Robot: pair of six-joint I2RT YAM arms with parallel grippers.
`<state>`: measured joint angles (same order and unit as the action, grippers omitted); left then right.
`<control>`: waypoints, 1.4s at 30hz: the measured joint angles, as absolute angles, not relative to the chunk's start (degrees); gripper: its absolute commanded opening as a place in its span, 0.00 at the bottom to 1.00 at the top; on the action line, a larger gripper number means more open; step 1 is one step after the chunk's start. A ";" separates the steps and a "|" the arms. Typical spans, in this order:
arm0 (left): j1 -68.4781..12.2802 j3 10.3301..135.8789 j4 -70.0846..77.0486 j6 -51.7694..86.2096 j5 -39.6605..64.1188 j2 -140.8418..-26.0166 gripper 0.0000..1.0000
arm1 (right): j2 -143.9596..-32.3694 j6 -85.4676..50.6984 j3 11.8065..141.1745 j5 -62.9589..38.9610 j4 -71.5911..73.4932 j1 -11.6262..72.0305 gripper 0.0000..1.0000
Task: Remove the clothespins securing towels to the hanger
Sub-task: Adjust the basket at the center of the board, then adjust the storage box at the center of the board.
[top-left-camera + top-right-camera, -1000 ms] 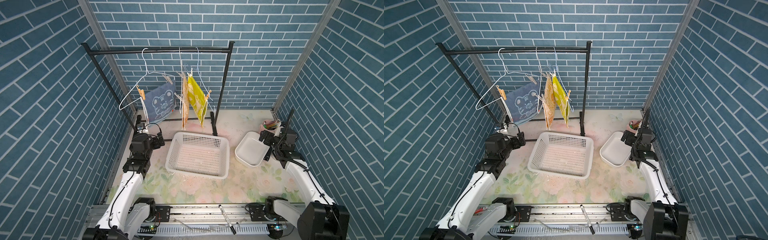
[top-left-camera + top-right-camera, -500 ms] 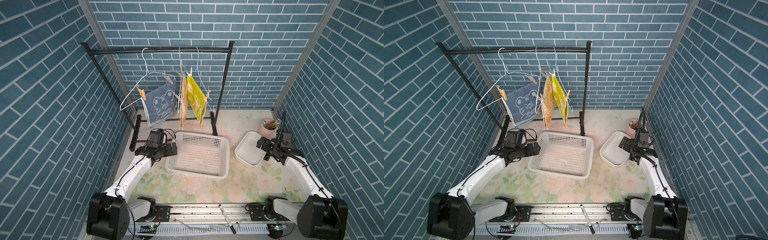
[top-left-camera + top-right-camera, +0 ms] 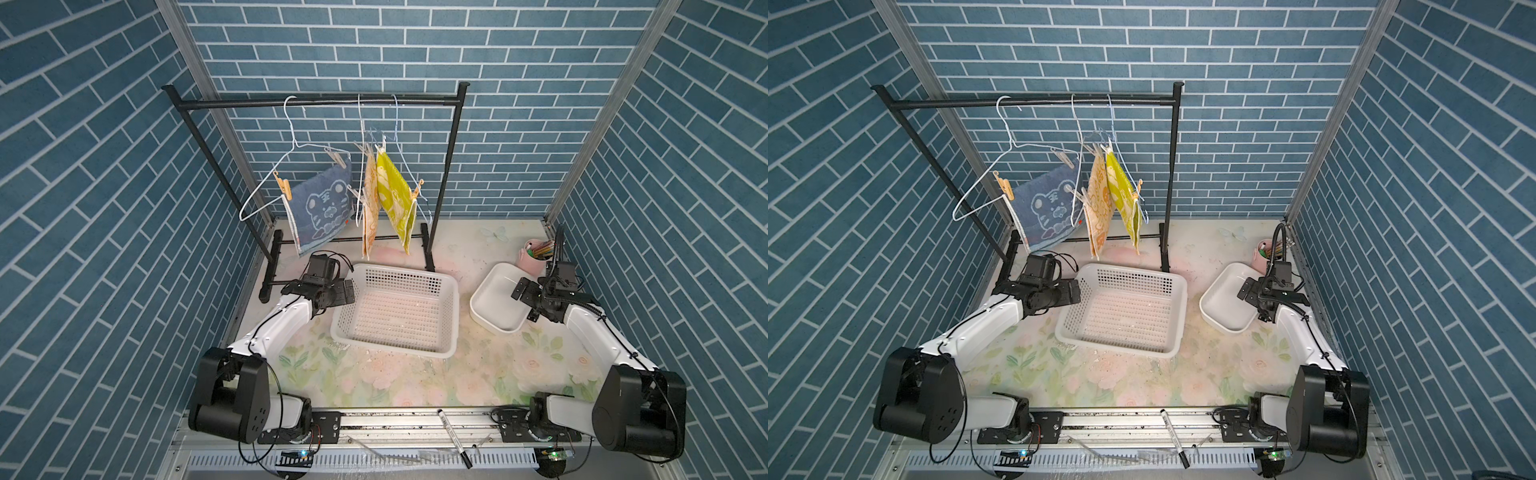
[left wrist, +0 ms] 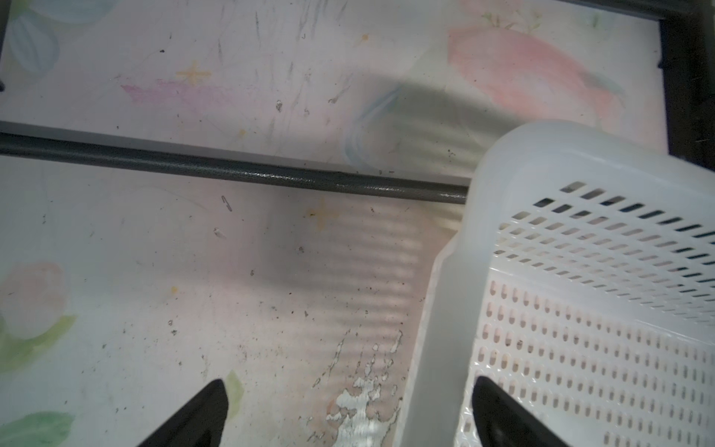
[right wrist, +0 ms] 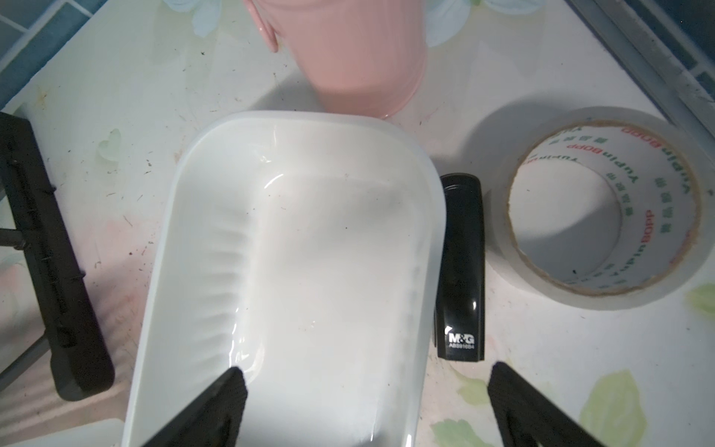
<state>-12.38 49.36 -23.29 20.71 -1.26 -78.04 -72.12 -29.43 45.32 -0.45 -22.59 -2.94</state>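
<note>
Three towels hang from white wire hangers (image 3: 291, 145) on a black rack: a blue tiger one (image 3: 322, 208), an orange-cream one (image 3: 370, 208) and a yellow-green one (image 3: 392, 195). Clothespins clip them: a tan one (image 3: 283, 185) and a pale one (image 3: 340, 158) on the blue towel, another tan one (image 3: 417, 192) on the yellow-green. My left gripper (image 3: 347, 291) hangs open and empty at the basket's back left corner, well below the towels. My right gripper (image 3: 521, 289) is open over the white tray, with nothing in it.
A white perforated basket (image 3: 451, 291) sits mid-table, its corner between my left fingers (image 4: 483, 391). The white tray (image 5: 433, 216) lies right of it, beside a black stapler (image 5: 460, 271), a tape roll (image 5: 603, 209) and a pink cup (image 3: 532, 253). The rack's base bar (image 4: 232, 170) runs close by.
The left arm swung from beside the rack down to the basket's corner. The right arm dropped lower over the tray. Both grippers stayed open.
</note>
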 measured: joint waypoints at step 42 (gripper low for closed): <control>-7.88 49.32 -29.78 21.89 -2.66 -62.26 1.00 | -87.68 -28.05 50.48 -26.65 -7.42 -4.64 0.91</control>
